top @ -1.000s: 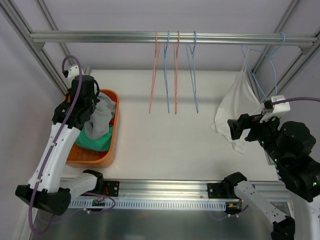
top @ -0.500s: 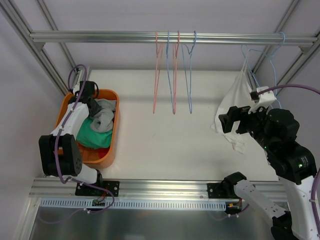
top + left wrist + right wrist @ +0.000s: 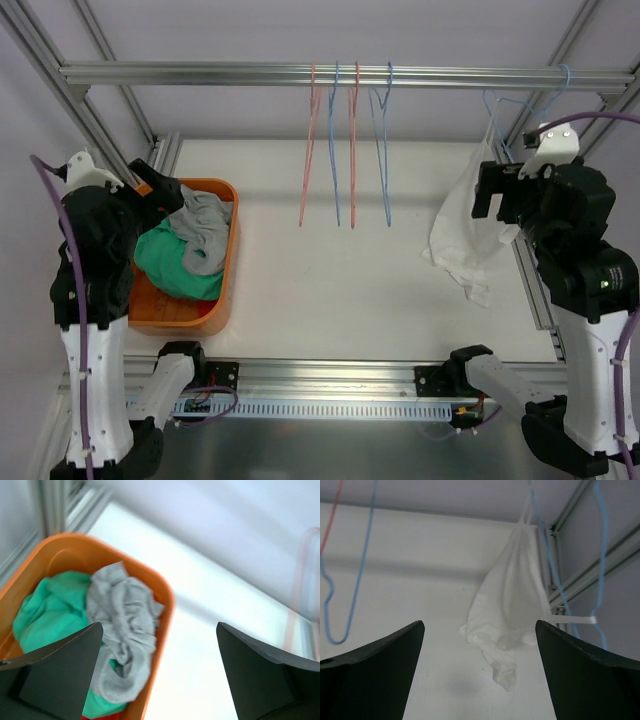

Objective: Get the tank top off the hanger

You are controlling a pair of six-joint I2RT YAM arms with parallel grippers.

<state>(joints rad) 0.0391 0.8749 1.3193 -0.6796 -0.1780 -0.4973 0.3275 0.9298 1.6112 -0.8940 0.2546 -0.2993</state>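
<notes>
A white tank top [image 3: 468, 228] hangs bunched from a light blue hanger [image 3: 508, 103] on the rail at the far right, its hem resting on the table. In the right wrist view the tank top [image 3: 512, 602] hangs ahead, beyond the fingertips, under the blue hanger wire [image 3: 543, 542]. My right gripper [image 3: 492, 190] is open and empty beside the top's upper right. My left gripper [image 3: 152, 183] is open and empty above the orange bin [image 3: 216, 308]. In the left wrist view the left gripper [image 3: 159, 630] stands over the bin's right rim.
The orange bin [image 3: 165, 592] holds a grey garment [image 3: 122, 627] and a green one [image 3: 47, 612]. Several empty red and blue hangers [image 3: 346, 150] hang mid-rail [image 3: 200, 72]. An aluminium frame post [image 3: 532, 290] runs along the table's right edge.
My left gripper has opened, let go of the grey garment into the bin and risen. My right arm has moved up and back, closer to the tank top.
</notes>
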